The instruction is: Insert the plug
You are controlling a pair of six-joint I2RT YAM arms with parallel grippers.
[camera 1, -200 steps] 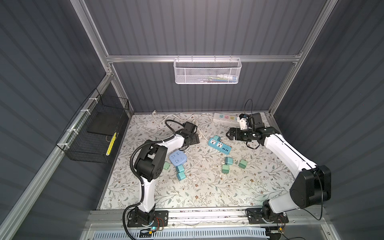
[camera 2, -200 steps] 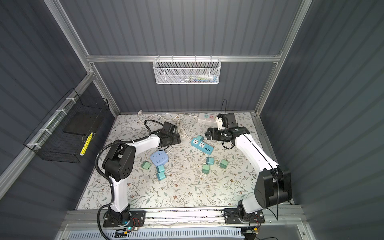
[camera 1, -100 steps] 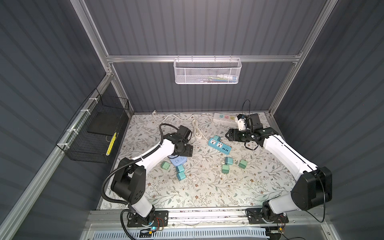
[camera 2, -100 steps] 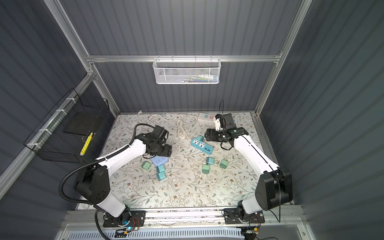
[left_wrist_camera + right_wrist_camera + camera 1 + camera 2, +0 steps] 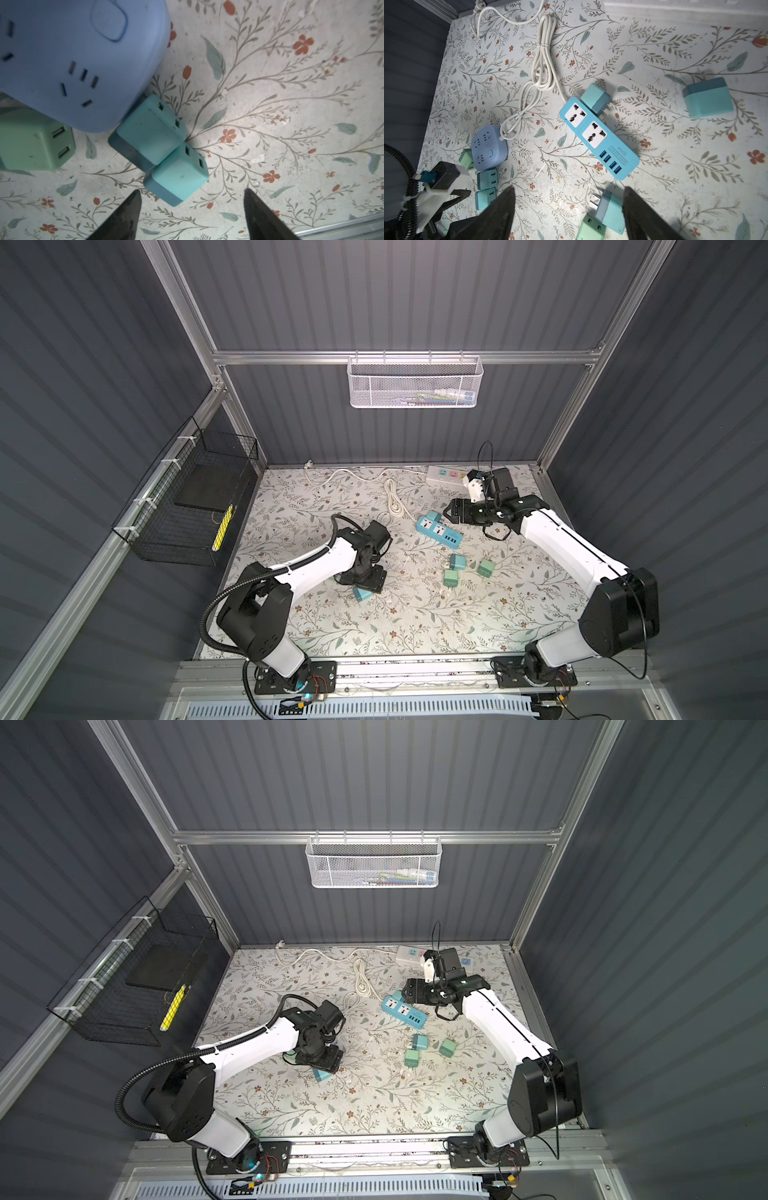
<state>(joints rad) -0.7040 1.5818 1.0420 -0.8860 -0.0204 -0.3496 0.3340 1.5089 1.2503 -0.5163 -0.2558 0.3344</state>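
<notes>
Table (image 5: 415,626): the 6 o'clock edge is bare, open room. Clutter runs from there toward 12. White strip (image 5: 446,475) hugs the 1 o'clock back edge. Blue power strip (image 5: 439,531) lies at 1 o'clock of centre. Right gripper (image 5: 568,187) hovers at the strip's 3 o'clock end, jaws spread, grasping nothing. Blue hub (image 5: 72,58) sits at 9 o'clock of centre, under the left arm. Left gripper (image 5: 191,190) is released and empty. Teal plug (image 5: 176,178) lies flat just off its tips, touching a second teal plug (image 5: 151,128) beside the hub.
</notes>
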